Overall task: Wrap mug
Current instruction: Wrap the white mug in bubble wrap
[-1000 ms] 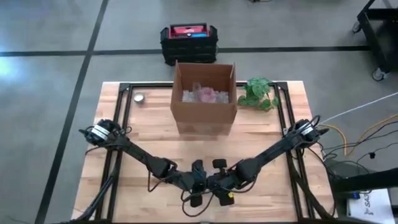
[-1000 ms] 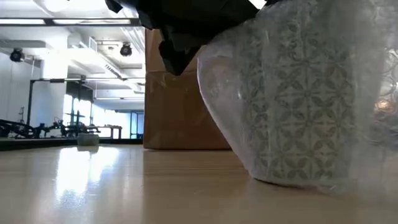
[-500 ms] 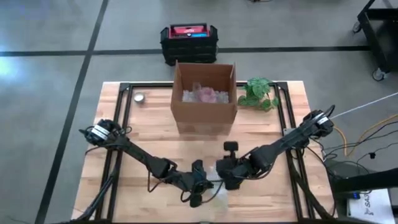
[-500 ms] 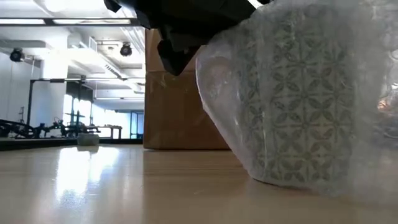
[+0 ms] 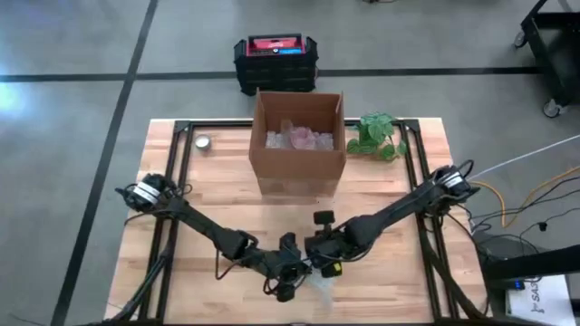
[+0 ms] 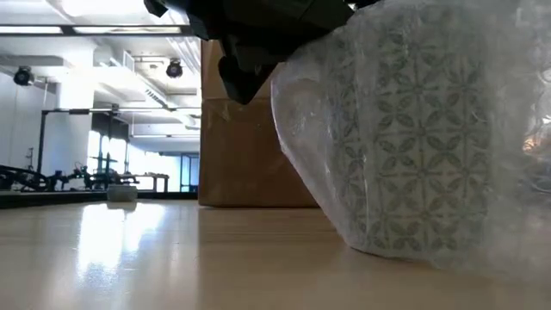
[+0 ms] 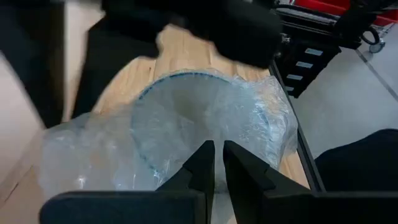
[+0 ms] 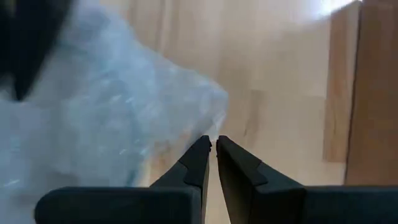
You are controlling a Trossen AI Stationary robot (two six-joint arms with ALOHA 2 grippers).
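Observation:
A white mug with a grey-green leaf pattern (image 6: 417,146) stands on the table near its front edge, covered in clear bubble wrap (image 6: 310,129). Its blue rim (image 7: 144,140) shows through the wrap in the left wrist view. My left gripper (image 7: 218,149) is above the mug, shut on the wrap (image 5: 319,279). My right gripper (image 8: 214,142) is shut just to the far side of the bundle, its tips at a corner of the wrap (image 8: 208,102). From above, the two grippers (image 5: 290,268) (image 5: 319,256) nearly meet over the bundle. My left gripper pinches the bubble wrap over the mug's mouth (image 7: 217,134) between its two fingers, coming from above and from the table's left. The mug's base stays on the table. One layer or several, I cannot tell. My right gripper's shut tips are at the wrap's corner (image 8: 210,127); whether they touch it I cannot tell.
An open cardboard box (image 5: 297,145) with wrapped items stands at the table's far middle. A green plant (image 5: 376,136) is to its right and a small round tin (image 5: 203,142) at the far left. A black and red case (image 5: 275,62) sits on the floor beyond.
My right gripper has risen from the bundle's near side and swung toward the far edge, then come back a little toward the mug. The wrapped mug has barely shifted on the table.

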